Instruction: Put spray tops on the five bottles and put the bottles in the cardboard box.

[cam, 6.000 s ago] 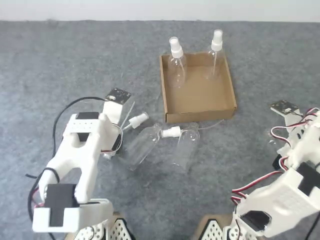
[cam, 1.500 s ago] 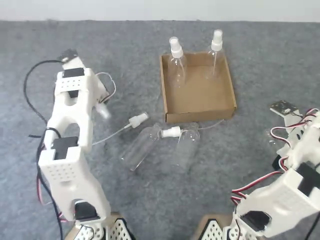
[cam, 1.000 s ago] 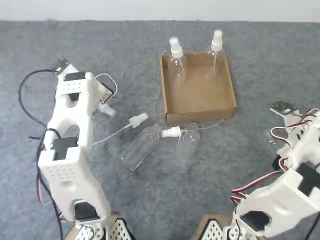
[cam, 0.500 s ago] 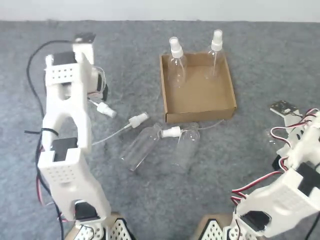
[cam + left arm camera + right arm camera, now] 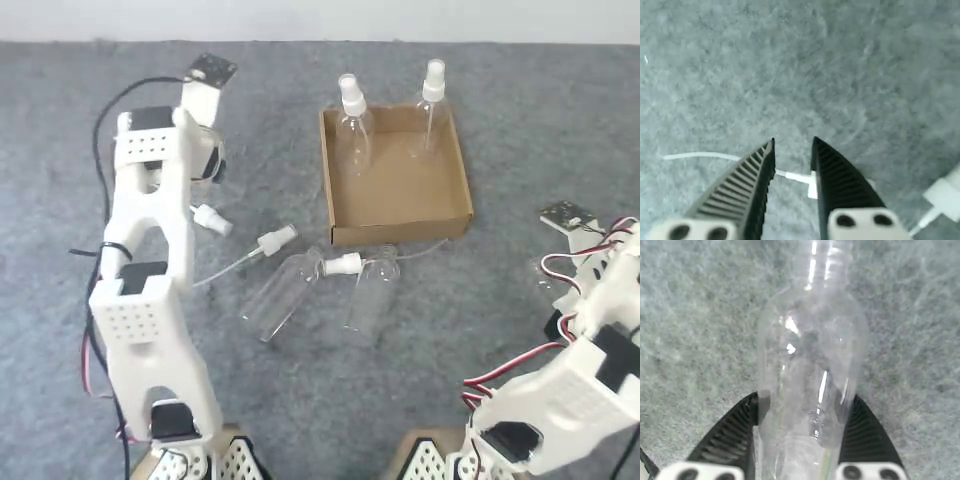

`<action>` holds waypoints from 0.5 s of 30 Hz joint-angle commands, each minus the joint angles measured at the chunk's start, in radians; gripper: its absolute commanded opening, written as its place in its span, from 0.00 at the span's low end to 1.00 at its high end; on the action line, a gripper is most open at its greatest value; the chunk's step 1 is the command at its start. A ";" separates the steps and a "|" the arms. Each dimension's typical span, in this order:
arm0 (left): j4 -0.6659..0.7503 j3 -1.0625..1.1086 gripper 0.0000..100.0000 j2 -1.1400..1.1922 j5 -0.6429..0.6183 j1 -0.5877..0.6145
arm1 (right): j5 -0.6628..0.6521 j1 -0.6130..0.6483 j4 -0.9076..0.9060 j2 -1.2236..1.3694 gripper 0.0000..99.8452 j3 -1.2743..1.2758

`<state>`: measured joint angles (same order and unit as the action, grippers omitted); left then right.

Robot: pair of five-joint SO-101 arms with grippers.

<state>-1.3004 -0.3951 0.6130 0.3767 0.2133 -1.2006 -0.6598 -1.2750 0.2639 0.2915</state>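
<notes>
— What is the surface (image 5: 520,120) under you made of?
— Grey cloth, something like felt: matt, rough, with a short fuzzy nap.
— And your own parts?
— The fingers (image 5: 747,187) of my left hand (image 5: 793,142) are black plastic, matt, ribbed on the inner faces. My right hand (image 5: 806,400) is the same. My left arm (image 5: 155,200) is white plastic, also matt.
— The bottle (image 5: 812,350) you hold?
— Clear plastic, smooth and glossy, with bright glints on it. The spray top (image 5: 210,218) is smooth white plastic. The cardboard box (image 5: 400,231) is plain brown board, matt and dull.
</notes>
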 commanded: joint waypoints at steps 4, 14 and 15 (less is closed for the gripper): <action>-0.011 0.021 0.07 0.002 0.043 0.080 | -0.018 -0.015 0.005 -0.001 0.06 0.011; 0.057 0.352 0.07 -0.149 0.097 0.101 | -0.018 -0.018 0.002 -0.001 0.06 0.011; 0.060 0.401 0.07 -0.190 0.095 0.098 | -0.018 -0.018 0.002 -0.001 0.06 0.011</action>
<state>-1.2651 -0.1235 0.5976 0.4611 0.3069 -1.2006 -0.6598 -1.2750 0.2639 0.2915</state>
